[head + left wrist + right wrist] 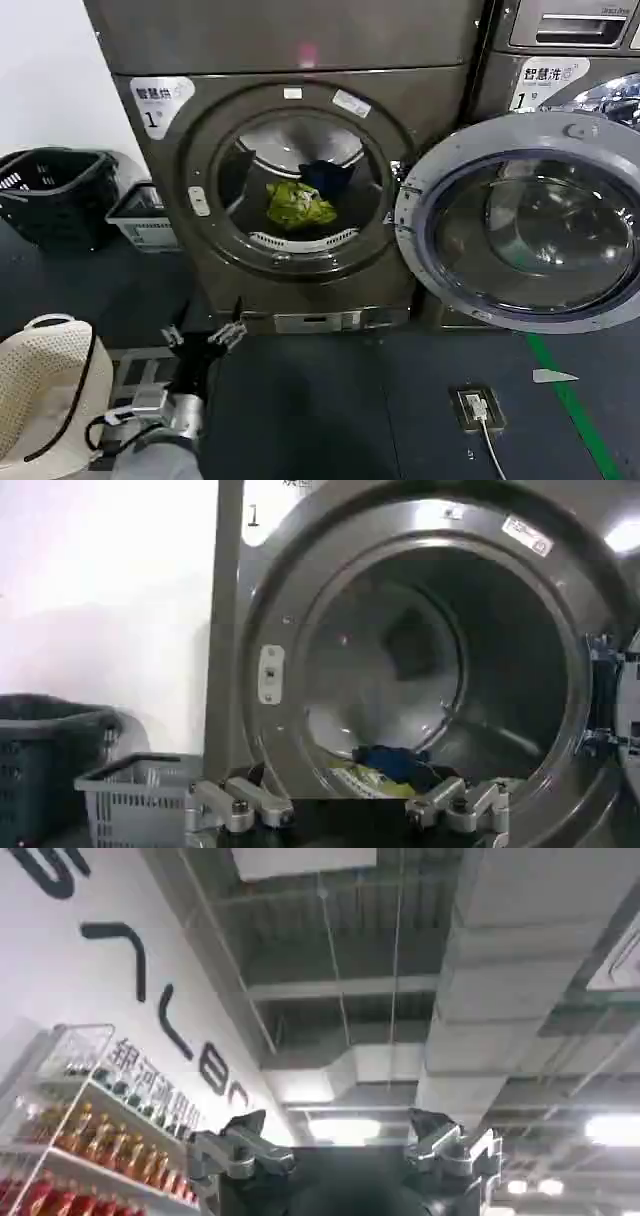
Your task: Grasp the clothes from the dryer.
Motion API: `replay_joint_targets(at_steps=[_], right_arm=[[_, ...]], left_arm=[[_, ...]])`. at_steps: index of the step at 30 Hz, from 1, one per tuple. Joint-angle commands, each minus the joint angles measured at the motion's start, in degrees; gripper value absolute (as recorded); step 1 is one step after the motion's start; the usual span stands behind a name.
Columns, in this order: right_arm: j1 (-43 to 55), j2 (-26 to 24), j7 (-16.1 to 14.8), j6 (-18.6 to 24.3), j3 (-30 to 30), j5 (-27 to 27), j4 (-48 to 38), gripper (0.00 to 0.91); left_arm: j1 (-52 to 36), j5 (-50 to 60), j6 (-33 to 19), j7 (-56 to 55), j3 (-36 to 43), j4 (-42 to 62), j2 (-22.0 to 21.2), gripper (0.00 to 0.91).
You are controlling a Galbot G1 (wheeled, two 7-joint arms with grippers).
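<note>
The dryer (300, 270) is a dark bronze-grey front loader with its round porthole uncovered and its glass door (525, 222) swung out to the right. Inside the drum lie the clothes (298, 203), a yellow-green piece with a navy piece (326, 176) behind it. The left wrist view shows the same clothes (385, 770) low in the drum. My left gripper (205, 337) hovers open near the floor, below and left of the porthole, well short of the clothes. In its own wrist view the left gripper (348, 813) holds nothing. My right gripper (340, 1148) is open, pointing up at the ceiling.
A second machine (560, 60) stands to the right behind the open door. A dark laundry basket (55, 190) and a grey basket (140, 215) sit left of the dryer. A cream woven bag (45, 395) lies at the lower left. A green floor stripe (570, 400) and a floor socket (478, 408) are at the right.
</note>
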Motion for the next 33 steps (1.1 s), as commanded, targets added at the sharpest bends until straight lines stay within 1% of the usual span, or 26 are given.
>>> replay_joint_targets(at_steps=[1,3,10,20,26,33], right_arm=[[-0.1,-1.2,-0.3,-0.6,-0.8,0.7,-1.5,0.907],[0.1,-1.2,0.1,1.0,-1.1,0.5,-1.4,0.907],[-0.2,-1.2,0.4,1.1,-0.3,1.2,-1.6,0.907],[0.3,-0.8,0.4,1.1,-0.6,1.6,-1.4,0.907],[-0.3,-0.7,0.3,1.2,0.6,2.4,-1.5,0.907],[0.0,-0.1,0.1,1.5,-0.3,2.4,-1.3,0.907]], left_arm=[[0.0,0.2,-0.1,-0.1,0.1,0.0,-0.1,0.907],[0.0,0.4,-0.2,0.0,0.2,-0.1,-0.2,0.907],[-0.1,0.7,-0.3,0.2,0.3,-0.2,-0.7,0.907],[-0.5,0.9,-0.1,0.4,0.2,-0.5,-1.3,0.907],[-0.5,0.7,-0.1,0.4,0.0,-0.8,-0.9,0.907],[-0.3,0.5,0.0,0.4,-0.2,-1.2,-0.3,0.907]])
